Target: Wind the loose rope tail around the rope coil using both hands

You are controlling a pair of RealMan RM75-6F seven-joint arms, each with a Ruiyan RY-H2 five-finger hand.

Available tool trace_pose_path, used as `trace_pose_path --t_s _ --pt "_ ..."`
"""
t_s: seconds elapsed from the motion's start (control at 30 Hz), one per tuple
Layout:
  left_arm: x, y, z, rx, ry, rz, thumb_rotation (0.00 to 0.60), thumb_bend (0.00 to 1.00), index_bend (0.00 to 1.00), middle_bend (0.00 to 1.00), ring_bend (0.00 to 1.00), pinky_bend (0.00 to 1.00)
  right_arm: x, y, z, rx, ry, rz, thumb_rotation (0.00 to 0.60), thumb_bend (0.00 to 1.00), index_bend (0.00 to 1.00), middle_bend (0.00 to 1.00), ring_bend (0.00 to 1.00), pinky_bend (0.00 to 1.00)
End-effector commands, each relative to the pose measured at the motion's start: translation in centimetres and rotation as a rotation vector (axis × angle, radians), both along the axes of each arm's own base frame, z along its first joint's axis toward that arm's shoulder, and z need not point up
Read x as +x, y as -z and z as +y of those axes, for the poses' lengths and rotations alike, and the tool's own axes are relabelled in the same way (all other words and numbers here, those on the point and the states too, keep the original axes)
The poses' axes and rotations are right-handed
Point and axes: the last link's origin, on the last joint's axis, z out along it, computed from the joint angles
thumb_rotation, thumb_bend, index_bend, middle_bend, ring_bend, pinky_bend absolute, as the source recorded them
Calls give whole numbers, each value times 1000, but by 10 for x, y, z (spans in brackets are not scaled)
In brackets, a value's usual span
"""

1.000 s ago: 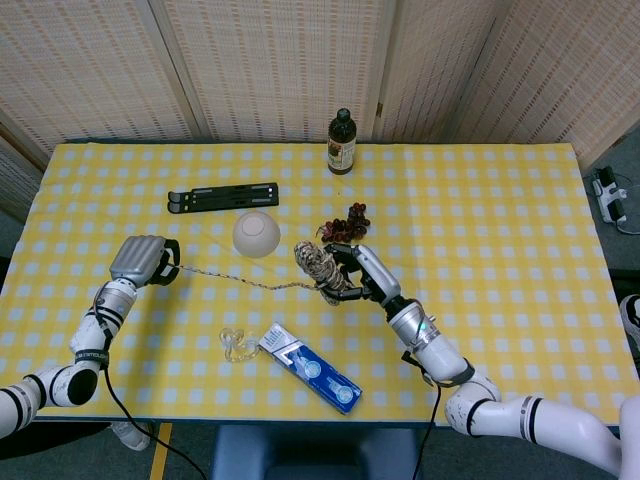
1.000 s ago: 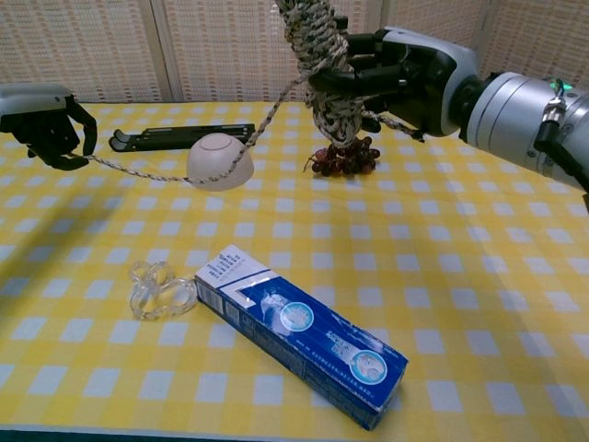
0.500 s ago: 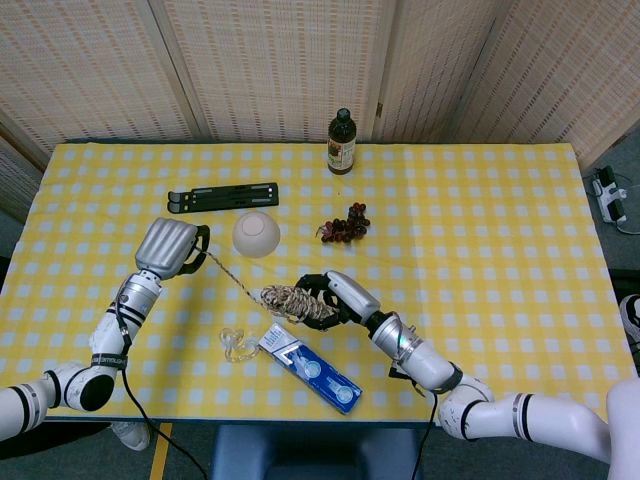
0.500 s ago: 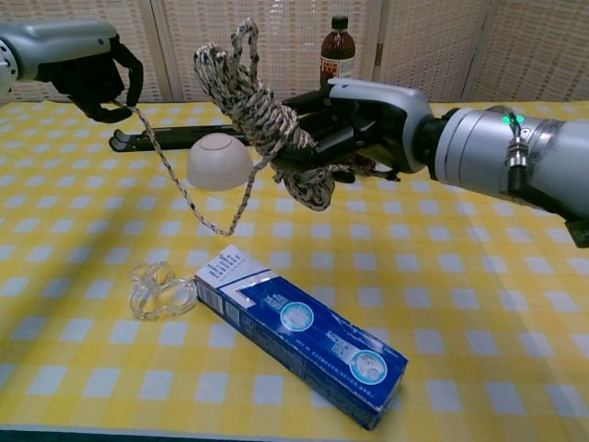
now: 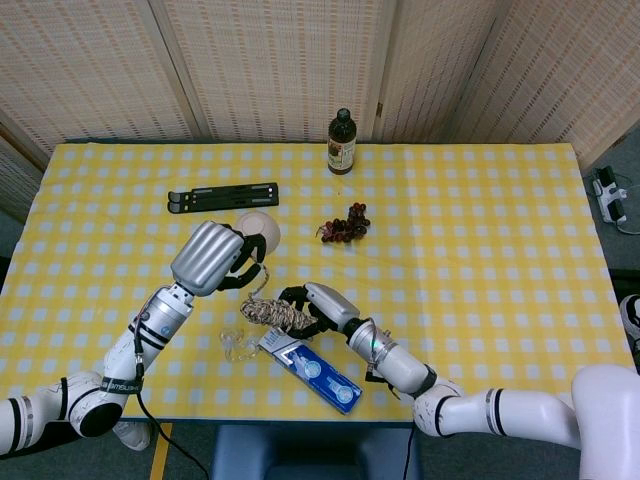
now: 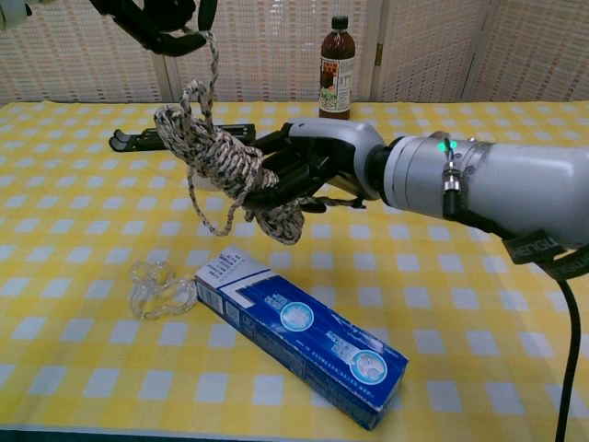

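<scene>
rope coil (image 6: 230, 170): speckled beige and dark cord wound into a long bundle, lying tilted, held in the air above the tabletop by the right robot hand (image 6: 308, 166), just over the blue box end.
rope tail (image 6: 212, 69): one thin strand, going up from the coil to the left robot hand (image 6: 156, 17), which pinches it; a loose loop hangs below the coil.

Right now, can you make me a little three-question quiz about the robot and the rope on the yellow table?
1. True or false: the right hand holds the rope coil above the table.
2. What does the left hand hold? A the bottle, B the rope tail, C the bowl.
3. Fill in: the blue box lies beside a clear plastic ____.

Key: 1 true. 2 B, the rope tail. 3 clip. The bottle stands at the back.
</scene>
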Motion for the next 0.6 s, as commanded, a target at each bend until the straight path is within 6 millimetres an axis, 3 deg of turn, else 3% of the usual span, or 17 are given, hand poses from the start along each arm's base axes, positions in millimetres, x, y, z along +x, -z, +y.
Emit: trace_pose_path --t_s 0.03,0.33,0.6 --pt "7 -1 -6 -13 29 -14 600 526 656 880 772 705 10 13 0 35 27 7 600 510 993 844 962 854" --pt "6 5 -17 -63 31 -45 600 524 656 880 772 705 26 34 -7 105 218 -83 600 510 995 856 976 868" --pt "-6 13 -21 -107 -4 -73 600 525 657 880 772 705 38 36 -18 108 413 -258 600 511 996 857 977 868"
